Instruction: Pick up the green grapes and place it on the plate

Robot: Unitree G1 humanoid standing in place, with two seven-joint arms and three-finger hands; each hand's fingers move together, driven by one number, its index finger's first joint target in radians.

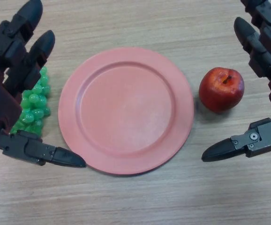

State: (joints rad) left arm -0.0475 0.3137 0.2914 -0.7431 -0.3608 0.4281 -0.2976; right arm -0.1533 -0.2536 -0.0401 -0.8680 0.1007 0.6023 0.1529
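Left hand [9, 89] splayed over knobbly green grapes [34, 105]; round matte plate [126, 110] beside.

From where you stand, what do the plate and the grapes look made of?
The plate looks like matte pink plastic, with an even colour and soft sheen. The green grapes look like translucent glossy plastic, too uniform for real fruit, though I can't be sure.

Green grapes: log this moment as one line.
green grapes on table, left of plate | left robot hand open over grapes, no grasp | right robot hand open, idle | plate bare
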